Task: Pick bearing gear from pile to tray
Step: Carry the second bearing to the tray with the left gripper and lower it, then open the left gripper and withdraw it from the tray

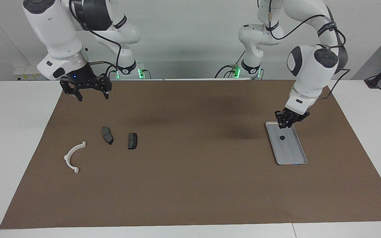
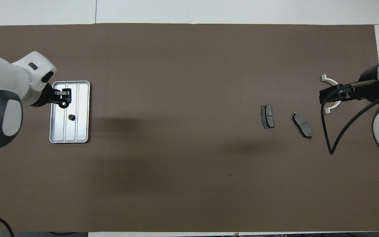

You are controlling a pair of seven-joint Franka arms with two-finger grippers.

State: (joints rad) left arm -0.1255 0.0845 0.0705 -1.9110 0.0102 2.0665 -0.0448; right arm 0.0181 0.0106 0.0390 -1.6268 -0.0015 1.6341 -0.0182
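I see a big brown mat (image 1: 190, 185) on the white table (image 1: 12, 132). The tray (image 1: 293, 155) lies at the left arm's end of the table. It is silver with a low rim. A small black round gear (image 1: 281, 138) lies flat inside the tray, on the half nearer to the robots. It is not held by anything.

My left gripper (image 1: 286, 125) hangs just over the tray, toward the end farther from the robots. It is close to the gear but not touching it. From above I see it over the farther half of the tray (image 2: 81, 131), with the gear (image 2: 71, 117) lying free. Its fingers are partly closed, but I cannot tell if they are on something.

My right gripper (image 1: 92, 96) waits up in the air over the mat's edge at the right arm's end of the table. Its fingers are spread wide apart and hold nothing.

What I can see of the pile is also at that end. Two dark brake pads (image 1: 107, 135) lie flat and near each other, not touching. A white curved arc (image 1: 74, 157) lies farther from the robots than the pads, closer to the mat's edge.
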